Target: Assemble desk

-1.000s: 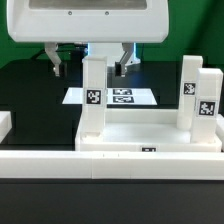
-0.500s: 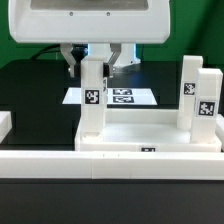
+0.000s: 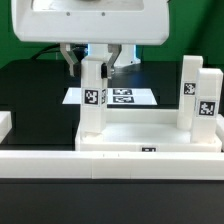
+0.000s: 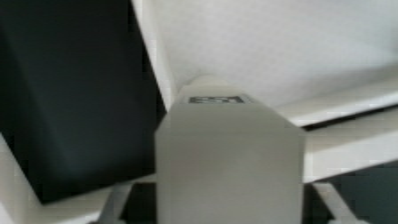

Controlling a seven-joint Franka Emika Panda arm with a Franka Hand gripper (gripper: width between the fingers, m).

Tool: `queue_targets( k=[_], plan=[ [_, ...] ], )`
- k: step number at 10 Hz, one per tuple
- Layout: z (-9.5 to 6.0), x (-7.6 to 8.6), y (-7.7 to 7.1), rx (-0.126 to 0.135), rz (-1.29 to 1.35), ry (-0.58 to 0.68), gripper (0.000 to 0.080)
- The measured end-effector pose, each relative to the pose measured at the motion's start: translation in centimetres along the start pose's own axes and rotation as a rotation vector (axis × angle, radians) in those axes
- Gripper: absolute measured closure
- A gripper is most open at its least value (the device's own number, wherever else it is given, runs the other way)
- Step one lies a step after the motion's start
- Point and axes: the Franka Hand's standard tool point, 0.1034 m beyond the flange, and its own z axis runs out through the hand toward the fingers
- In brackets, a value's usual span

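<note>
The white desk top lies upside down near the front, rim up. A square white leg with a black-and-white tag stands upright in its corner on the exterior view's left. My gripper reaches down over the top of this leg, with one finger on each side, shut on it. In the wrist view the leg fills the space between my fingers. Two more tagged legs stand upright at the desk top's side on the exterior view's right.
The marker board lies flat on the black table behind the desk top. A long plain white rail runs along the front. Another white piece sits at the exterior view's left edge.
My fingers stood wide apart on both sides of the leg a second ago. They have closed in on its top and have begun to turn the leg in the last half second.
</note>
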Motion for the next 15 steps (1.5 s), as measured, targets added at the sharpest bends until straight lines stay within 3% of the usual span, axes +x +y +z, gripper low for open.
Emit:
queue_targets(
  k=[5, 9, 12, 14, 15],
  plan=[
    [0.05, 0.07, -0.36, 0.028, 0.491, 0.001, 0.0511],
    [0.10, 0.10, -0.56, 0.034, 0.860, -0.011, 0.0510],
    [0.12, 0.12, -0.58, 0.034, 0.810, -0.010, 0.0501],
    [0.11, 0.18, -0.44, 0.032, 0.673, -0.006, 0.0186],
    [0.11, 0.16, -0.55, 0.033, 0.565, -0.005, 0.0186]
  ],
)
